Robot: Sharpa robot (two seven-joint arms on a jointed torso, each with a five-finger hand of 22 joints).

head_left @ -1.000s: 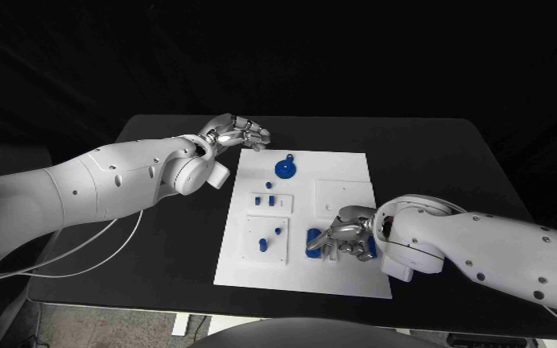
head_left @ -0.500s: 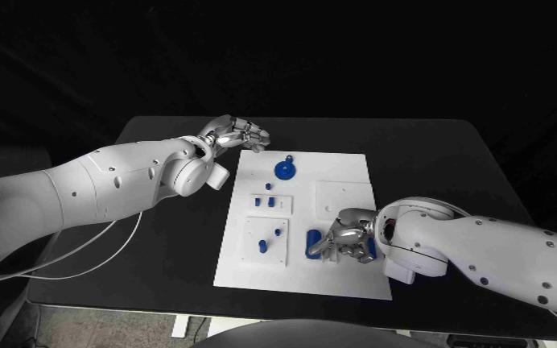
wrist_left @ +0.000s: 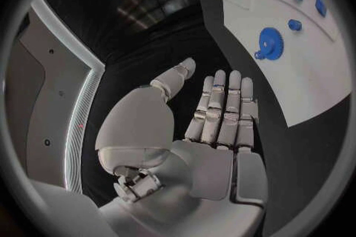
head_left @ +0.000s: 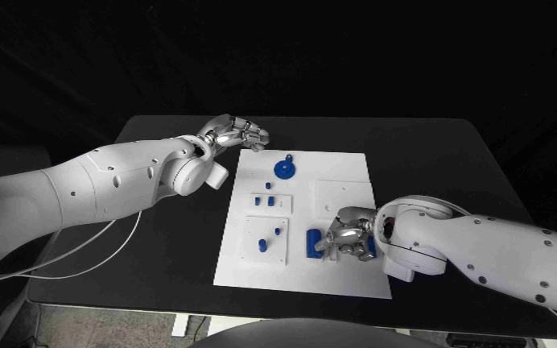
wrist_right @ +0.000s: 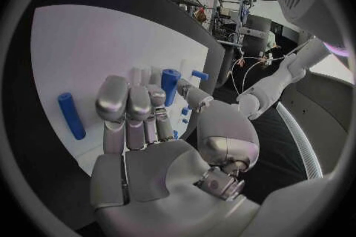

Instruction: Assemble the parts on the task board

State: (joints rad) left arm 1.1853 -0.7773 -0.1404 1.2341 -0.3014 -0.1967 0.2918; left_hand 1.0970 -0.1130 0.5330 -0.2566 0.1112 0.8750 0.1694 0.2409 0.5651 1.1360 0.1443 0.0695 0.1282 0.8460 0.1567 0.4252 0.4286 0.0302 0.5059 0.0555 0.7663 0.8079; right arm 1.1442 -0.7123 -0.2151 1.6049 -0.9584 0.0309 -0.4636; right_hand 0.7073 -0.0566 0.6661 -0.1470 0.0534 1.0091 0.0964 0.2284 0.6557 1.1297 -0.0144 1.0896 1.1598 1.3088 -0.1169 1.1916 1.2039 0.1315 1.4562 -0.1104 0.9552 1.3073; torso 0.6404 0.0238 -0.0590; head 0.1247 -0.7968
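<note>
The white task board lies mid-table. A blue gear sits near its far edge, also seen as the gear in the left wrist view. Small blue parts stand in the left panels. My right hand hovers over the board's near part, fingers curled, and holds nothing. A long blue peg lies flat on the board just left of that hand, seen again as the long peg. My left hand hovers off the board's far left corner, fingers straight, holding nothing.
The black table has bare surface right of the board and behind it. The board's square recessed panel lies just beyond my right hand. A white cable trails under my left arm at the table's left edge.
My right hand has shifted slightly over the board's near part, still holding nothing. My left hand has stayed in place.
</note>
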